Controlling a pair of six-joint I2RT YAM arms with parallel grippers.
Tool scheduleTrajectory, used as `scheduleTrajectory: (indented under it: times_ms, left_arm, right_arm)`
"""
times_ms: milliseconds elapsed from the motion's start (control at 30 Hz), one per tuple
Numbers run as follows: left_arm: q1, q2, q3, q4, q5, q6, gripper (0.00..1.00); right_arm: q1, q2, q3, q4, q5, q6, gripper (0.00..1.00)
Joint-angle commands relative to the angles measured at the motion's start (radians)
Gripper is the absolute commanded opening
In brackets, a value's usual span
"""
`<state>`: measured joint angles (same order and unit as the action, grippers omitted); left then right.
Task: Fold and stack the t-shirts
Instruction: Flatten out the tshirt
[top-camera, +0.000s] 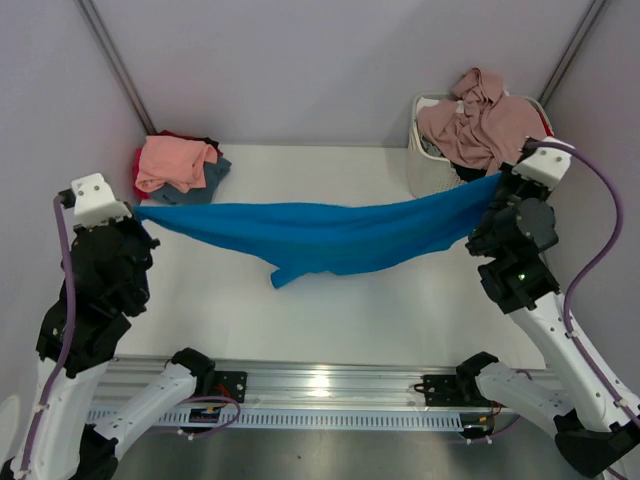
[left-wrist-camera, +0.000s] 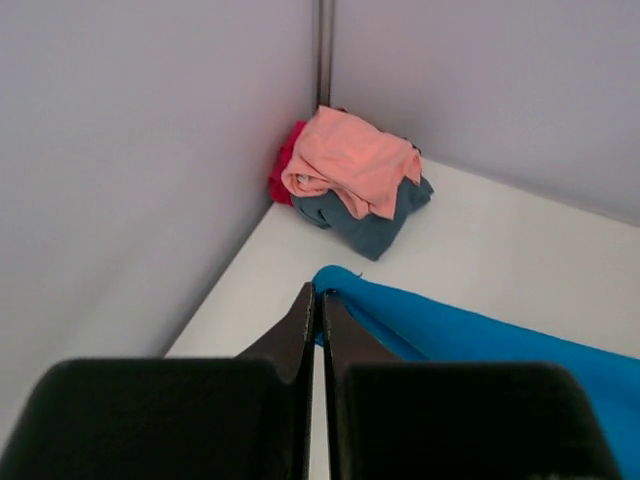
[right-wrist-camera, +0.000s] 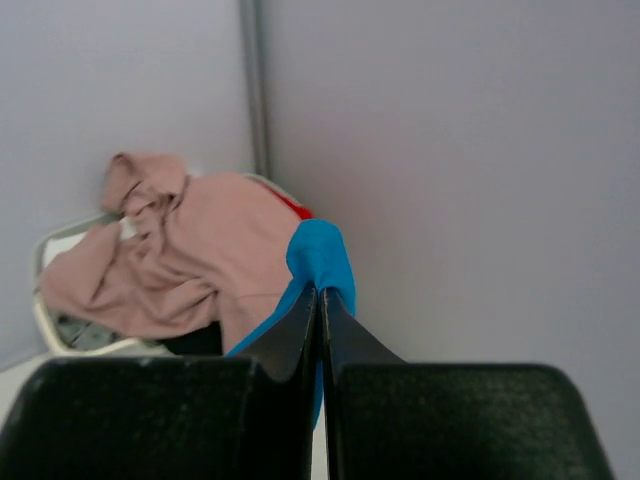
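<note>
Nearest to me ran the ribbed metal rail (top-camera: 320, 385) that carried my two bases, and beyond it the smooth white worktop (top-camera: 350, 320) lay bare, leaving broad open room under and in front of the cloth. Above that stretch I held the bright blue t-shirt (top-camera: 320, 235) strung between my arms like a slack hammock, its soft knit sagging in the middle and one loose fold drooping clear of the surface. My left end effector (left-wrist-camera: 318, 300) was pressed together on the shirt's left tip, the thin black fingers meeting with only a sliver of blue hem poking out. My right end effector (right-wrist-camera: 320, 298) was likewise pinched tight on the right tip, a rounded lobe of blue cloth bunched just above it. Farther off, in the far left corner, a rumpled salmon pink shirt (left-wrist-camera: 350, 165) lay on top of a slate blue-grey shirt (left-wrist-camera: 375, 225), with a red shirt (left-wrist-camera: 285, 170) wedged against the wall. In the far right corner stood the white slatted basket (top-camera: 425, 172), a crumpled dusty mauve-pink shirt (top-camera: 480, 125) heaped over its rim, close beside my right wrist and the plain grey walls.
</note>
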<state>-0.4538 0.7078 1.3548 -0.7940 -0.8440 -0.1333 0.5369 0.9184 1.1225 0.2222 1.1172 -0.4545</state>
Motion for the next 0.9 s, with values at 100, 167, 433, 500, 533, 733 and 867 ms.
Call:
scheduleTrajectory:
  times_ms: [100, 167, 433, 500, 533, 733, 867]
  left_arm:
    - [0.017, -0.062, -0.017, 0.119, -0.144, 0.100, 0.01]
    - [0.017, -0.064, -0.019, 0.098, -0.110, 0.062, 0.02]
    - [0.017, -0.103, -0.182, -0.040, 0.325, -0.210, 0.01]
    - [0.012, -0.108, -0.250, -0.040, 0.507, -0.245, 0.00]
    - [0.009, -0.123, -0.305, -0.040, 0.548, -0.274, 0.00]
    - [-0.031, -0.185, -0.482, -0.063, 0.709, -0.445, 0.00]
    - [-0.104, -0.203, -0.545, -0.168, 0.738, -0.544, 0.01]
  right_arm:
    - [-0.101, -0.072, 0.040, 0.025, -0.063, 0.043, 0.00]
    - [-0.103, -0.066, 0.059, -0.042, -0.104, 0.098, 0.00]
    - [-0.101, -0.052, 0.085, -0.259, -0.240, 0.293, 0.00]
    - [-0.103, -0.046, 0.086, -0.286, -0.258, 0.312, 0.00]
    - [-0.101, -0.043, 0.085, -0.293, -0.260, 0.318, 0.00]
    - [-0.101, -0.012, 0.082, -0.304, -0.267, 0.336, 0.00]
    - [-0.101, 0.013, 0.088, -0.302, -0.267, 0.341, 0.00]
